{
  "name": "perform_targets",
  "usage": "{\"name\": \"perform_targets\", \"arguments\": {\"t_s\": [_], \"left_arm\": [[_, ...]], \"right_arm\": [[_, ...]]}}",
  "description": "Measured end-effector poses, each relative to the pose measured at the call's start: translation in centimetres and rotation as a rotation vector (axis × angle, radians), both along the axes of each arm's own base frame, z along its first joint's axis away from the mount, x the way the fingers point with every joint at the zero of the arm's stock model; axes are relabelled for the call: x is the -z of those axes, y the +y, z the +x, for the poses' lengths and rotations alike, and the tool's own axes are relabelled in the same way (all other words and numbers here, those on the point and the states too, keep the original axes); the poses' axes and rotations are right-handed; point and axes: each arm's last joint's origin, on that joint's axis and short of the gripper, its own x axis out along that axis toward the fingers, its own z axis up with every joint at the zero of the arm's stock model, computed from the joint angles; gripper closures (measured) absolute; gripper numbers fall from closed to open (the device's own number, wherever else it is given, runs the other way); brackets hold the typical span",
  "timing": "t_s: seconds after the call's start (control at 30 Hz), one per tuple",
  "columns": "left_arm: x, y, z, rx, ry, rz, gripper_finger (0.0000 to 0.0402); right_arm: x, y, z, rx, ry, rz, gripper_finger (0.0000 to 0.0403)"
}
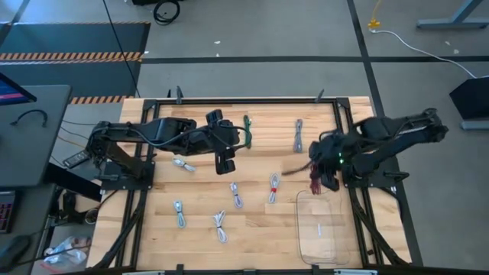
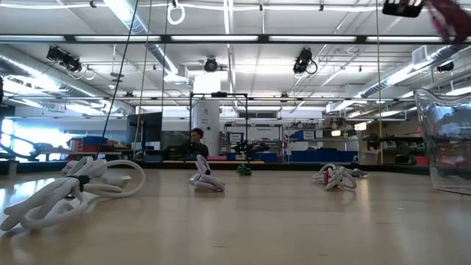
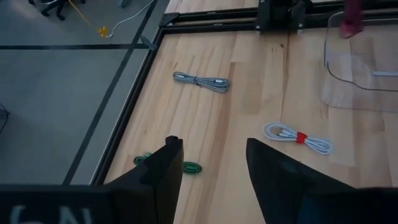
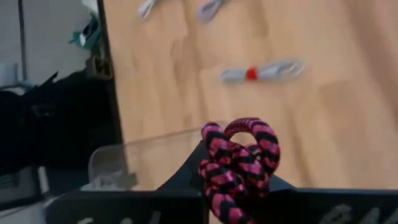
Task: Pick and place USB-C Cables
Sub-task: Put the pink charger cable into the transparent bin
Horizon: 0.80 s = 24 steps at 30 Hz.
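Several coiled USB-C cables lie flat on the wooden table: a green one (image 1: pixel 247 130), grey ones (image 1: pixel 298 136) (image 1: pixel 237 195), a white one (image 1: pixel 183 164) and a grey one with a red tie (image 1: pixel 273 187). My right gripper (image 1: pixel 315 177) is shut on a pink-and-black braided cable (image 4: pixel 239 158), up in the air by the far edge of the clear tray (image 1: pixel 321 229). My left gripper (image 1: pixel 227 159) hangs open above the table's middle, with the green cable (image 3: pixel 186 167) below one finger and nothing between its fingers. My right gripper pinches the pink-and-black cable's coiled bundle (image 4: pixel 231 180) between its two fingers. The loops (image 4: pixel 249 134) stick out past the fingertips. The fingers slant downward, and the bundle is lifted clear of the table and the tray.
The clear plastic tray (image 3: pixel 348 81) stands at the near right of the table. A black frame (image 1: pixel 252 99) runs along the table's edges. More cable bundles (image 1: pixel 179 212) (image 1: pixel 220 225) lie near the front. A person sits far off in the room (image 2: pixel 197 140).
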Motion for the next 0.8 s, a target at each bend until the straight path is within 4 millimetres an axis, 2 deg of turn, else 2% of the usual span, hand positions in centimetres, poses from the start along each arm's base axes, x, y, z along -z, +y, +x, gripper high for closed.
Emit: {"name": "perform_targets", "arguments": {"t_s": [0.27, 0.4, 0.6, 0.8], "left_arm": [[0.0, 0.0, 0.0, -0.004, -0.001, -0.005, 0.0221], [0.0, 0.0, 0.0, -0.006, -0.003, -0.008, 0.0221], [0.1, -0.2, 0.1, 0.065, -0.002, -0.134, 0.0221], [0.2, 0.0, 0.1, 0.068, 0.008, -0.126, 0.0221]], "right_arm": [[1.6, 4.6, 0.4, 0.06, 0.168, 0.084, 0.0381], [2.7, 6.6, 0.5, 0.175, 0.247, 0.085, 0.0381], [4.3, 9.1, 0.1, 0.373, 0.363, 0.059, 0.0381], [5.9, 11.5, -0.1, 0.509, 0.404, 0.038, 0.0381]]}}
